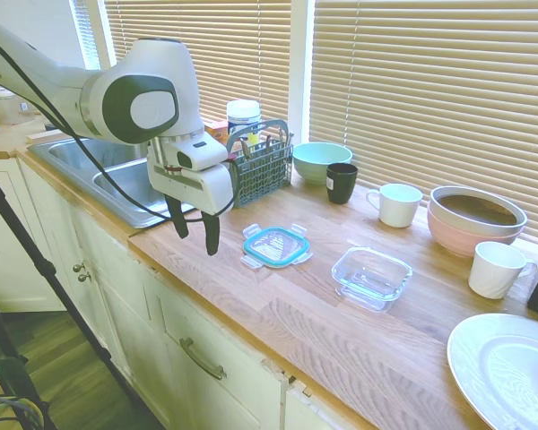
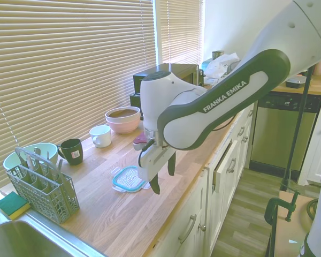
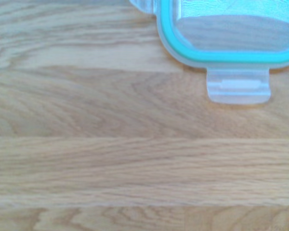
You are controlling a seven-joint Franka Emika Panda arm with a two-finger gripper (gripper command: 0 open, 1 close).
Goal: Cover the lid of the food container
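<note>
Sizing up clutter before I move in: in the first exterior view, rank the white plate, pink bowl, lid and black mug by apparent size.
1. White plate, though it is nearest the camera and cut off by the frame.
2. Pink bowl.
3. Lid.
4. Black mug, farther back, so its true size is unsure.

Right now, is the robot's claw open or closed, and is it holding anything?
Gripper: open, holding nothing, hovering beside the flat clear plastic lid with the teal rim on the wooden countertop.
</note>
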